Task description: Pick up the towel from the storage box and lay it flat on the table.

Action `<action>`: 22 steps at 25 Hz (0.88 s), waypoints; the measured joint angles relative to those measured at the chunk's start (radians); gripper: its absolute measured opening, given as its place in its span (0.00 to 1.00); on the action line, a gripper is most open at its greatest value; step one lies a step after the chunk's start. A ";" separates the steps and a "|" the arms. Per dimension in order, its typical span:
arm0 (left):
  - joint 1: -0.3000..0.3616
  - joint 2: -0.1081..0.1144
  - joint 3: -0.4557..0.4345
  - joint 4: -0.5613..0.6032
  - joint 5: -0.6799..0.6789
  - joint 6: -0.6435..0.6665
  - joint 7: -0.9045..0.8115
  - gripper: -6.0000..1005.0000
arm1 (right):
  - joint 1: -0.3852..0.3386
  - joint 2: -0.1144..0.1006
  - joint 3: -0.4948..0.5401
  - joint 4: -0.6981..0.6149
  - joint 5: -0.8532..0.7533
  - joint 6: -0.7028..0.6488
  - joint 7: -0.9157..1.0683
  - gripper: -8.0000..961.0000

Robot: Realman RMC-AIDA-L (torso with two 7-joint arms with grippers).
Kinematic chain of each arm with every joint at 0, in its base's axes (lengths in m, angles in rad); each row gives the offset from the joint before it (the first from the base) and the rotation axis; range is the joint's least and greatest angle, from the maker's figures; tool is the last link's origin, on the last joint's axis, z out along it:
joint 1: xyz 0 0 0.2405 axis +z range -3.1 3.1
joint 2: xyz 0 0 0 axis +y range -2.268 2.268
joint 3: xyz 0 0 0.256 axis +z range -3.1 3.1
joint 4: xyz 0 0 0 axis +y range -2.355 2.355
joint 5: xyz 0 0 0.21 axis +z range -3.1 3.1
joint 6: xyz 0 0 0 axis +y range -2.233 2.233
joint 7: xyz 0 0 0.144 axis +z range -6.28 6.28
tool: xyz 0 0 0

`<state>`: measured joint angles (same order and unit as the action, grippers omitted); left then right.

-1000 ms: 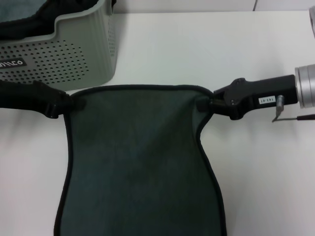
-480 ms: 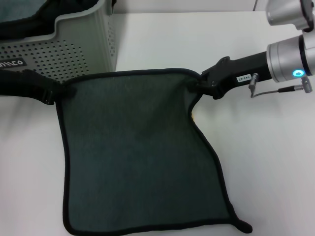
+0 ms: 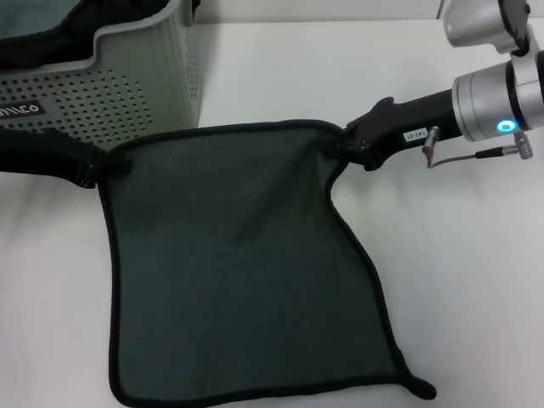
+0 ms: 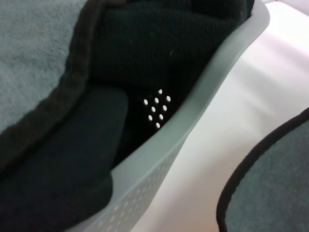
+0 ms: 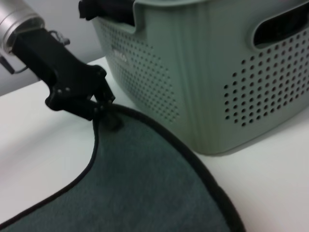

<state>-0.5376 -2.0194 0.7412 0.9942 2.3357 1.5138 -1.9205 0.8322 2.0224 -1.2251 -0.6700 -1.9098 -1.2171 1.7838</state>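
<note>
Dark green terry filled most of what lay before me: the towel (image 3: 238,263) was spread over the white table (image 3: 476,280), green face up, its black stitched edging running all the way round. My left gripper (image 3: 109,163) had its fingers pinched shut on the far left corner, just in front of the storage box (image 3: 127,85). My right gripper (image 3: 342,144) was clamped the same way on the far right corner, its black body reaching in from the silver wrist with the blue light. The edge strung between those two corners ran in a shallow arch, slightly higher on my right side — the cloth there looked lifted off the surface, though how much I could not tell.

The near edge lay on the table close to me, and its right-hand corner ended in a small black loop (image 3: 422,390). The right side of the towel slanted outward from the held corner down to that loop.

The pale grey-green box stood at the far left, its perforated wall just behind the towel's left corner. From my left wrist I saw inside it — dark cloth (image 4: 159,43) bundled against the wall, and a lighter teal cloth (image 4: 34,53) beside it.
</note>
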 joint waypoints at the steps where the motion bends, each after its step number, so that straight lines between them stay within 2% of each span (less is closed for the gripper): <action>1: 0.000 -0.001 -0.001 0.000 -0.002 0.000 0.000 0.12 | -0.001 0.000 0.001 -0.002 0.000 0.000 -0.001 0.06; 5: 0.000 -0.012 -0.002 0.009 0.000 -0.012 -0.005 0.14 | -0.004 0.001 -0.043 -0.021 -0.007 0.064 0.033 0.06; 10: 0.001 -0.011 -0.002 0.012 0.000 -0.024 -0.010 0.15 | -0.021 0.004 -0.096 -0.047 0.000 0.144 0.060 0.07; 12: 0.003 -0.009 -0.003 0.017 -0.007 -0.025 -0.010 0.16 | -0.028 0.005 -0.093 -0.062 0.000 0.144 0.062 0.14; 15: 0.026 -0.007 -0.005 0.054 -0.048 -0.011 0.010 0.26 | -0.059 0.004 -0.090 -0.123 0.008 0.136 0.062 0.26; 17: 0.051 -0.005 -0.005 0.079 -0.116 0.032 0.072 0.32 | -0.105 0.003 -0.090 -0.189 0.029 0.097 0.029 0.36; 18: 0.070 -0.001 -0.005 0.085 -0.181 0.082 0.135 0.35 | -0.132 0.002 -0.090 -0.221 0.043 0.062 -0.005 0.40; 22: 0.153 0.014 -0.003 0.046 -0.441 0.329 0.462 0.54 | -0.297 0.004 -0.096 -0.308 0.183 -0.213 -0.283 0.58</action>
<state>-0.3846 -2.0058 0.7378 1.0398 1.8948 1.8426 -1.4587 0.5356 2.0263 -1.3214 -0.9783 -1.7268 -1.4297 1.5010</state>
